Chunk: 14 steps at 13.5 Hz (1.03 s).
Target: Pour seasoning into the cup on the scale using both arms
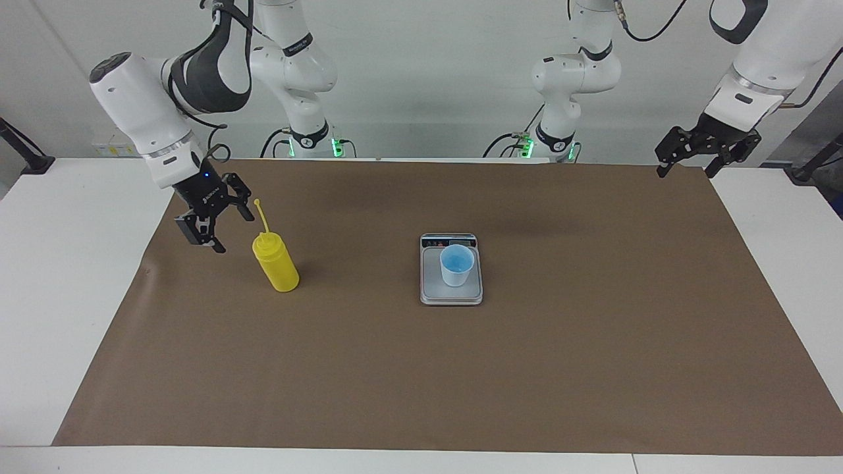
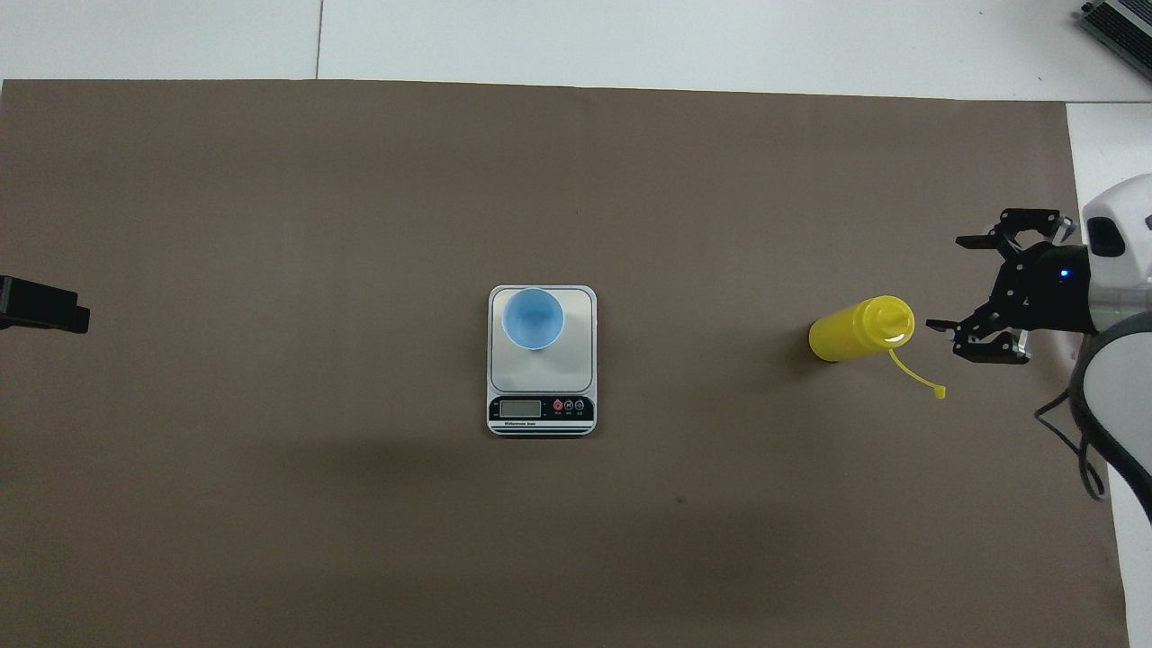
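Standing upright on the mat, bottle (image 1: pixel 276 264) sits well apart from cup (image 1: pixel 457 264) on scale (image 1: pixel 451 293). Right gripper (image 1: pixel 218 221) spread, empty, beside it; left gripper (image 1: pixel 706 153) spread, waiting. Soft, light, likely slick plastic: take mid-body, gently.

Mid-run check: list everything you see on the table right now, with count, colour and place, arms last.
yellow plastic squeeze bottle: 1, bright yellow, upright on the mat toward the right arm's end.
light-blue plastic cup: 1, light blue, standing on the scale.
flat digital kitchen scale: 1, silver-grey, mid-mat, display edge nearest the robots.
brown paper mat: 1, brown, covering the white table.
right gripper: 1, black, open, raised beside the bottle's cap, not touching.
left gripper: 1, black, open, waiting above the mat's short edge at the left arm's end.
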Tool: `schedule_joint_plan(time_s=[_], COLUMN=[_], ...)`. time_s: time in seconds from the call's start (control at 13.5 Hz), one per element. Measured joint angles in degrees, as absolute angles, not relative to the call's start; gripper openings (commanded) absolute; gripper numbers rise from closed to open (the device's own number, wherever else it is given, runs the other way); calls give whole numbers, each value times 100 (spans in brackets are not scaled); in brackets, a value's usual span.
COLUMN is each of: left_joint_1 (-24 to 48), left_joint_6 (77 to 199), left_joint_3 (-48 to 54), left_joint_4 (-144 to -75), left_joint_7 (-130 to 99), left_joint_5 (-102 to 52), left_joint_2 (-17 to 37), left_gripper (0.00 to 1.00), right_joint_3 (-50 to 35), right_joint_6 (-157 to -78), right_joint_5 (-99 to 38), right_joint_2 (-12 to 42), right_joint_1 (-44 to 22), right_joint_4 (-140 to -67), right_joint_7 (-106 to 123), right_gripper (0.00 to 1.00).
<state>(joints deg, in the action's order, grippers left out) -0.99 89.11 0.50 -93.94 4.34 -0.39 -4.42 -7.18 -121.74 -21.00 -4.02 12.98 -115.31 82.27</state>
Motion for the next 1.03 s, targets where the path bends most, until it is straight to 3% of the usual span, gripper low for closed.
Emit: schedule_joint_plan(time_s=[0.59,1.03], left_joint_1=[-99,-99], left_joint_6=[8911,8911], left_joint_3=[50,50], left_joint_4=[-9394,-9394], left_joint_7=[434,434], left_joint_5=[-39,-39], left_joint_2=[-442,-442], left_gripper=[100,100], right_joint_3=[-765,-954], right_joint_6=[-11383,-10628], right_joint_5=[-1154,-844], right_joint_2=[-411,-375], right_joint_1=[473,441], right_joint_4=[-10651,-10001], right_joint_7=[3726,1034], right_gripper=[100,100])
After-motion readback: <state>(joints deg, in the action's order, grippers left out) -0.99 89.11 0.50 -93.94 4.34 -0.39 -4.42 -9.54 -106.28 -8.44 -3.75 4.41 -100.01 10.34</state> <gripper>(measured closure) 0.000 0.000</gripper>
